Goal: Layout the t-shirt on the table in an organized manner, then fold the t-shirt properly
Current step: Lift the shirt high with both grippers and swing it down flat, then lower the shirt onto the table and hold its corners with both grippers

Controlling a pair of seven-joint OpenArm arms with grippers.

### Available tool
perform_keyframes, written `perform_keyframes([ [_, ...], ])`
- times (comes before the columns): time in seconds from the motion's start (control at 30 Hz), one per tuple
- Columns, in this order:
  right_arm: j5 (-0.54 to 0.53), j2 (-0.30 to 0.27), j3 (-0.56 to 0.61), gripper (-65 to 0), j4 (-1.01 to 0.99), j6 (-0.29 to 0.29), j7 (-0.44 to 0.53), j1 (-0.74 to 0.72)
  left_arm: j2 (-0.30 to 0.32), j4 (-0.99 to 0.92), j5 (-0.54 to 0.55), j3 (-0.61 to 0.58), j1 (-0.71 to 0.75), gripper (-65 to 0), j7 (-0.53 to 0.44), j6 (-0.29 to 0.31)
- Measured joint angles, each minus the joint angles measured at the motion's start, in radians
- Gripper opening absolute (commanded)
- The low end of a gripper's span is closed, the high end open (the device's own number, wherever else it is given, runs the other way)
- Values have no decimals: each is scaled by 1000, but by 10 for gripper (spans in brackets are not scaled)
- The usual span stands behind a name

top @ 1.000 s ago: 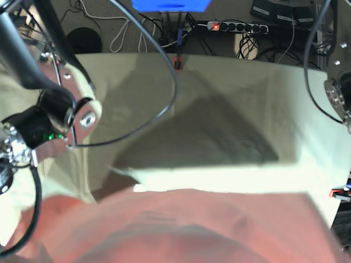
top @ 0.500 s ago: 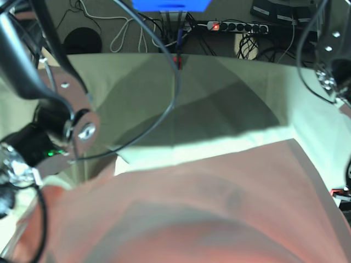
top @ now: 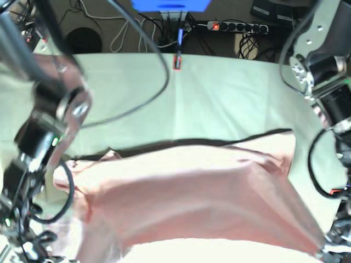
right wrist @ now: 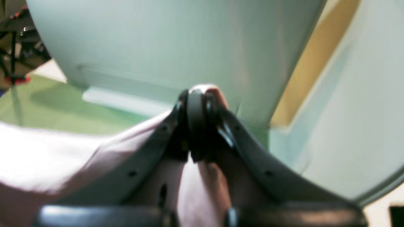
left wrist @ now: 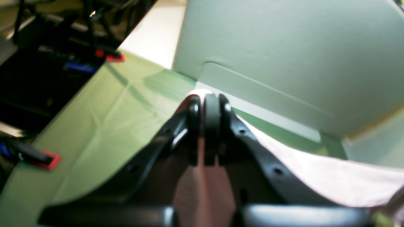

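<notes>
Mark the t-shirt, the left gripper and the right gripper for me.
t-shirt (top: 192, 203), base view, middle of pink panel.
left gripper (left wrist: 210, 108), left wrist view, closed tips.
right gripper (right wrist: 196, 101), right wrist view, closed tips.

Background beyond the working surface. At 12 o'clock in the base view, a blue object (top: 170, 4) sits at the upper frame edge. At 1 o'clock, a black power strip (top: 239, 26) with a lit red switch lies on the dark floor (top: 126, 22). White and black cables (top: 129, 33) trail at 11 o'clock. Bright, even lighting throughout.
</notes>
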State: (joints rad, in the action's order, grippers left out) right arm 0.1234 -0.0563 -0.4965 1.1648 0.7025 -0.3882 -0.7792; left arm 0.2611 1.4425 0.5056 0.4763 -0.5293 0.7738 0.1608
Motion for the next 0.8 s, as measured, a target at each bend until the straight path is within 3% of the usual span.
perform_keyframes([
  [0.13, -7, -43, 2, -650, -190, -18, 11, -100, -9, -108, 7, -2, -6, -644, -27, 1],
  [0.2, -7, -64, 9, -601, -303, -19, 15, -165, 0, -177, 0, 2, -24, -622, -37, -5],
  [0.3, -16, -92, 75, -460, -426, -38, 23, -224, 7, -265, 8, 2, -47, -511, -49, -2],
  [0.43, -14, -98, 122, -252, -443, -37, 18, -212, 5, -332, 8, 1, -53, -298, -42, -3],
  [0.53, -13, -98, 133, -164, -444, -37, 17, -204, 3, -341, 12, 2, -52, -186, -42, -3],
  [0.63, -26, -108, 134, -138, -423, -37, 35, -167, 2, -313, 21, 2, -20, -173, -46, 5],
  [0.8, -15, -136, 93, -137, -279, -47, 14, 26, -12, -178, 11, 6, 185, -173, -44, -3],
])
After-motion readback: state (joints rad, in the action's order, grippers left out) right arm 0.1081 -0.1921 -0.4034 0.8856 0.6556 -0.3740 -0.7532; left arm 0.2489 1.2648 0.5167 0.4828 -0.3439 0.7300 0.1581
